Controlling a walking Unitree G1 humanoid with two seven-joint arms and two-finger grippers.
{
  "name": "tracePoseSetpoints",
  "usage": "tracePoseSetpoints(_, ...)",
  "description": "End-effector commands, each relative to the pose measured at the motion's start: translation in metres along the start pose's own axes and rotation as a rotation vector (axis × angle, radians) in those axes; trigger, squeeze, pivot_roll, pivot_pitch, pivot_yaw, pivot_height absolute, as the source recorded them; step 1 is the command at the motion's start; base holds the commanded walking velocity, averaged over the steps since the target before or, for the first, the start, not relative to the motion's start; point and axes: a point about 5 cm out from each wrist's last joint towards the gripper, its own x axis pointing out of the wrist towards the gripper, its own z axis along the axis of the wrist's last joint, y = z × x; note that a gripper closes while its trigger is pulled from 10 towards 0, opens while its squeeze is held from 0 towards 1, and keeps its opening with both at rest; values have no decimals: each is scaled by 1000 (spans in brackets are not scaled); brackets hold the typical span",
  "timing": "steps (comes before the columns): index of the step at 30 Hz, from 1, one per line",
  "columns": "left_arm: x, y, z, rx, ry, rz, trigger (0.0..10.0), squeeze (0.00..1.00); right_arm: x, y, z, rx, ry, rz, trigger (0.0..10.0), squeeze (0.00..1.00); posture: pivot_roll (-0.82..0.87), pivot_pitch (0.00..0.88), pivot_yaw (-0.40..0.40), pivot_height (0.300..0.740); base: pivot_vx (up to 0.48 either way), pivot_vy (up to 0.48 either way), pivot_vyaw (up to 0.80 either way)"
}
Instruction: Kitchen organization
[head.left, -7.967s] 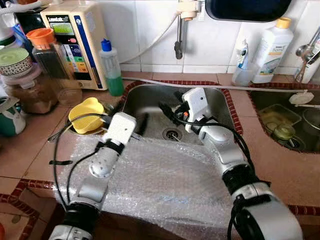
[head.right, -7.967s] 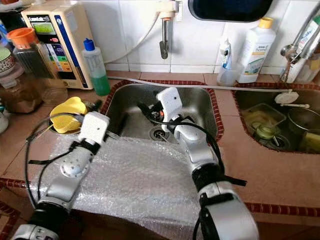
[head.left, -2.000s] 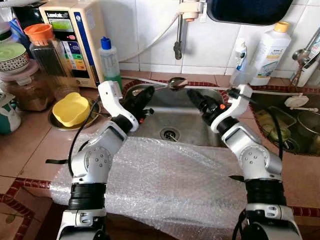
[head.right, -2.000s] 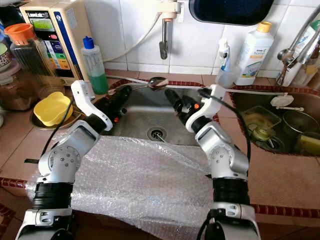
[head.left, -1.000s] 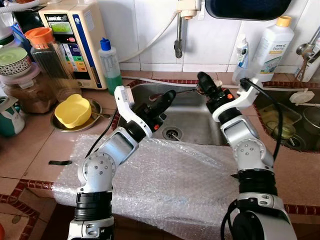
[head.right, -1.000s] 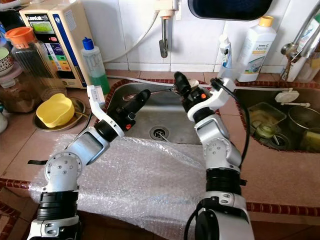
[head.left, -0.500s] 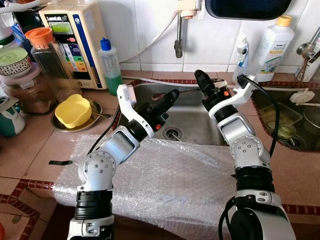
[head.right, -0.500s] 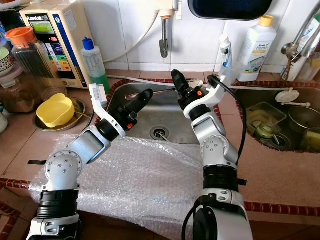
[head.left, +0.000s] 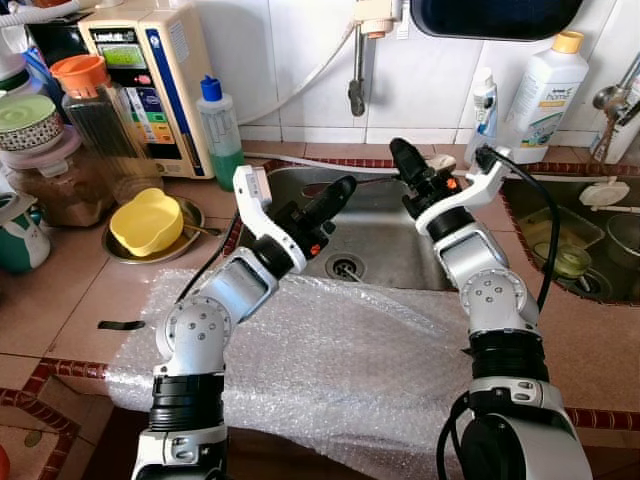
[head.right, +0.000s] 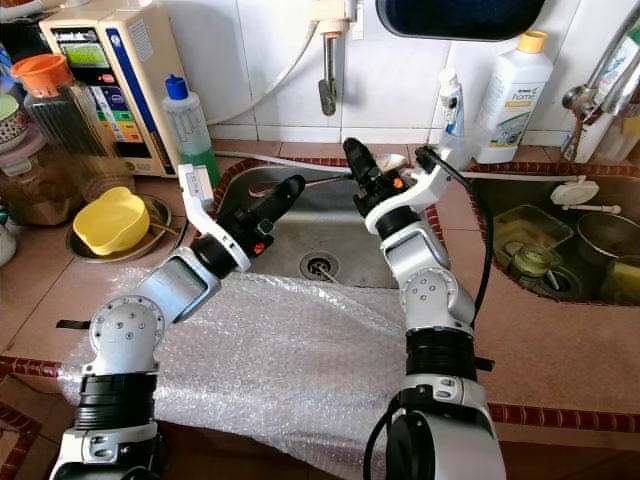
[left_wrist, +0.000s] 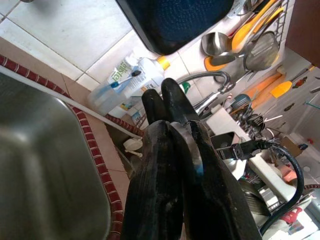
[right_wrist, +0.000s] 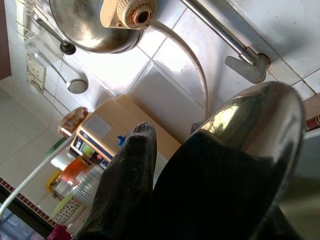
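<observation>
Over the steel sink (head.left: 400, 250) my right gripper (head.left: 398, 155) is shut on the bowl of a metal spoon (right_wrist: 260, 115). The spoon's thin handle (head.left: 370, 181) runs level toward my left gripper (head.left: 343, 186). That gripper hovers over the sink's left side with its fingers (left_wrist: 172, 105) pressed together and the spoon's handle between them. The two grippers point at each other, about a hand's width apart.
Bubble wrap (head.left: 330, 350) covers the counter in front of the sink. A yellow bowl (head.left: 145, 220) in a metal dish, jars, a green bottle (head.left: 222, 130) and a water purifier (head.left: 140, 80) stand at the left. A second sink (head.left: 570, 250) with dishes lies at the right, bottles behind it.
Over the last second my right gripper, holding the spoon, has held still above the sink. My left gripper has also held still and stays closed on the handle.
</observation>
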Motion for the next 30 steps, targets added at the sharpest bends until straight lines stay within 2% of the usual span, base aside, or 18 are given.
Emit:
tracePoseSetpoints(1, -2, 1, 8, 41, -32, 25, 10000, 0, -1, -3, 6, -32, -9, -31, 0, 0, 62, 0, 90, 740, 0, 0, 0)
tracePoseSetpoints(4, -3, 3, 7, 48, -27, 38, 10000, 0, -1, -2, 6, -31, -10, -32, 0, 0, 62, 0, 90, 740, 0, 0, 0)
tracePoseSetpoints(6, -4, 11, 6, 81, -33, 102, 10000, 0, 0, -3, 7, -33, -14, -41, 0, 0, 62, 0, 89, 740, 0, 0, 0)
tracePoseSetpoints(11, -7, 19, 7, 115, -36, 160, 10000, 0, 0, -5, 9, -54, -24, -72, 0, 0, 62, 0, 89, 740, 0, 0, 0)
tracePoseSetpoints(15, -9, 25, 3, 131, -25, 194, 10000, 0, 1, -13, 16, -111, -64, -168, 0, 0, 61, 0, 84, 740, 0, 0, 0)
tracePoseSetpoints(16, -9, 25, 3, 133, -25, 198, 10000, 1000, 1, -13, 17, -125, -71, -179, 0, 0, 61, 0, 84, 740, 0, 0, 0)
tracePoseSetpoints(23, -11, 32, 1, 146, -28, 236, 10000, 1000, 2, -21, 34, -204, -184, -321, 0, 0, 63, 0, 80, 740, 0, 0, 0)
tracePoseSetpoints(30, -11, 31, -2, 159, -9, 226, 10000, 1000, 4, -22, 35, -251, -200, -355, 0, 0, 65, 0, 80, 740, 0, 0, 0)
